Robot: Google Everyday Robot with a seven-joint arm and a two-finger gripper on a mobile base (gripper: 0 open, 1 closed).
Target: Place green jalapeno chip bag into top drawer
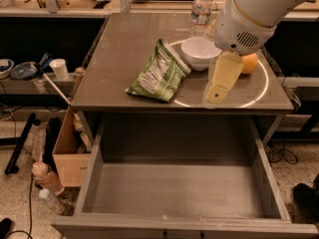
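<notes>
The green jalapeno chip bag (159, 72) lies flat on the grey table top (129, 39), its white printed panel facing up, just left of a white bowl (200, 52). The top drawer (174, 188) is pulled wide open below the table's front edge, its bare grey bottom showing. My gripper (217, 89) hangs from the white arm over the table's front right, to the right of the bag and apart from it, holding nothing that I can see.
An orange (249, 62) sits right of the bowl, partly behind my arm. A water bottle (201, 10) stands at the table's back. A brown cardboard box (67, 151) and bottles (47, 178) sit on the floor at the left.
</notes>
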